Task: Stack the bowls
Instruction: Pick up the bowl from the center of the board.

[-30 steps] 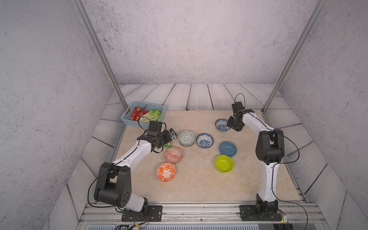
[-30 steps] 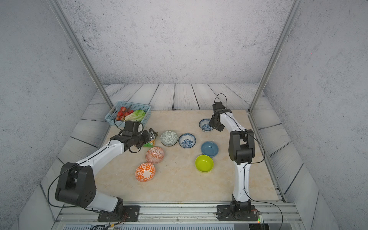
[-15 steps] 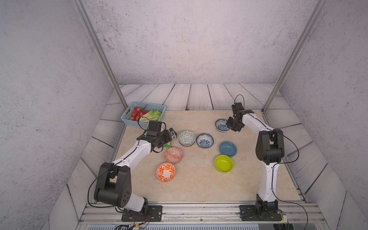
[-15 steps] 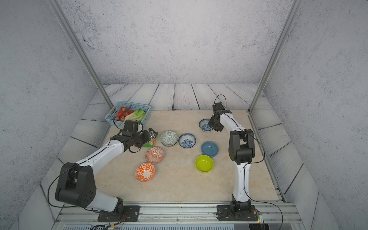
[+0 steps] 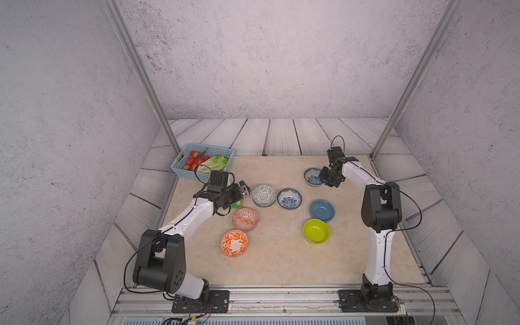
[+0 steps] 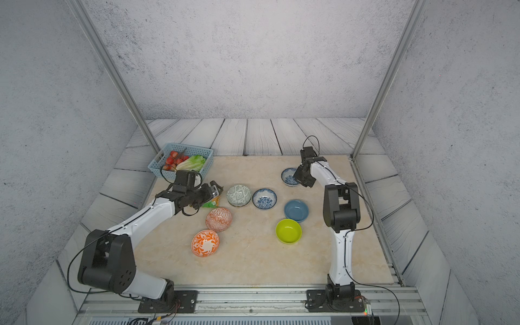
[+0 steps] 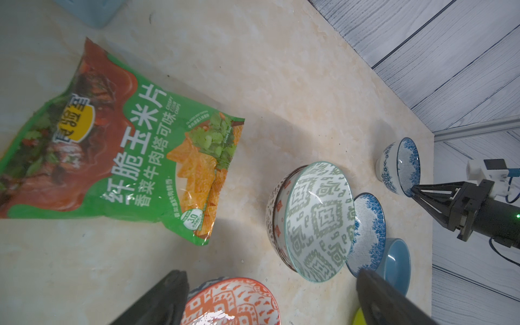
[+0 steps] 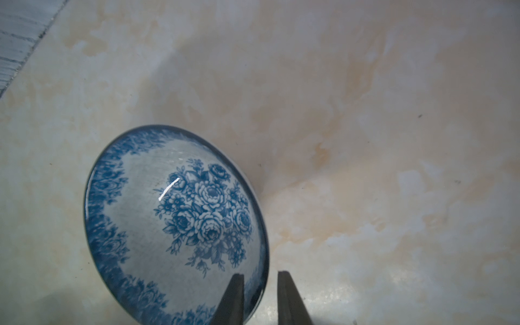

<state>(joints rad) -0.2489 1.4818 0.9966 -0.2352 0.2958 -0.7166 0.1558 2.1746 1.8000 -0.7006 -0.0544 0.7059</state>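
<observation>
Left arm (image 5: 194, 216) and right arm (image 5: 378, 253): white link shells, black joint housings; thin black cables (image 5: 125, 271) looping off each; black base plates (image 5: 216, 299) with screw heads; right gripper (image 8: 260, 274): dark tapered fingers (image 8: 230, 301).

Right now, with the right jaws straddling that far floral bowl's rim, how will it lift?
Glossy glaze on the blue floral bowl suggests it may slip. Gripped at one rim edge, it will likely hang tilted. It looks ceramic: stiff but chippable.
</observation>
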